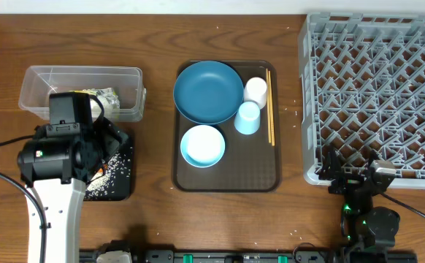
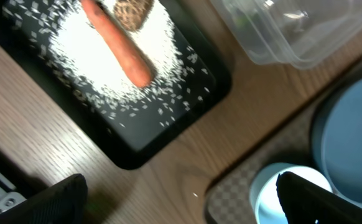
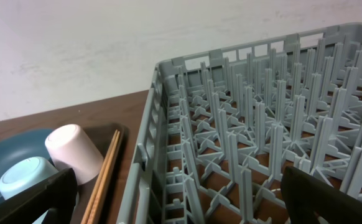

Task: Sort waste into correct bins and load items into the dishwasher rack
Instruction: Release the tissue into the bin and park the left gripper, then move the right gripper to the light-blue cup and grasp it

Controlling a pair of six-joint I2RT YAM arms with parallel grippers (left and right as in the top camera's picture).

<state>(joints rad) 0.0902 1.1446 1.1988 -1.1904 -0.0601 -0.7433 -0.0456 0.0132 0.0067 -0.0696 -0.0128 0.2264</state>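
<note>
The orange carrot [image 2: 119,45] and brown food lump [image 2: 133,11] lie on loose white rice [image 2: 100,68] in the black tray [image 2: 150,146]. The crumpled wrapper [image 1: 105,98] sits in the clear tub [image 1: 41,80]. My left gripper [image 2: 187,208] is open and empty, above the black tray. On the brown serving tray [image 1: 260,175] stand the dark blue dish [image 1: 208,91], the bowl [image 1: 202,145], light blue cup [image 1: 247,117], whitish cup [image 1: 255,90] and chopsticks [image 1: 269,106]. My right gripper [image 3: 181,208] is open and empty at the grey rack's [image 1: 377,95] front left corner.
The left arm [image 1: 59,157] covers most of the black tray in the overhead view. A few rice grains lie on the wood between the serving tray and the rack [image 1: 291,111]. The rack holds nothing. The tub's corner [image 2: 280,37] lies just beyond the black tray.
</note>
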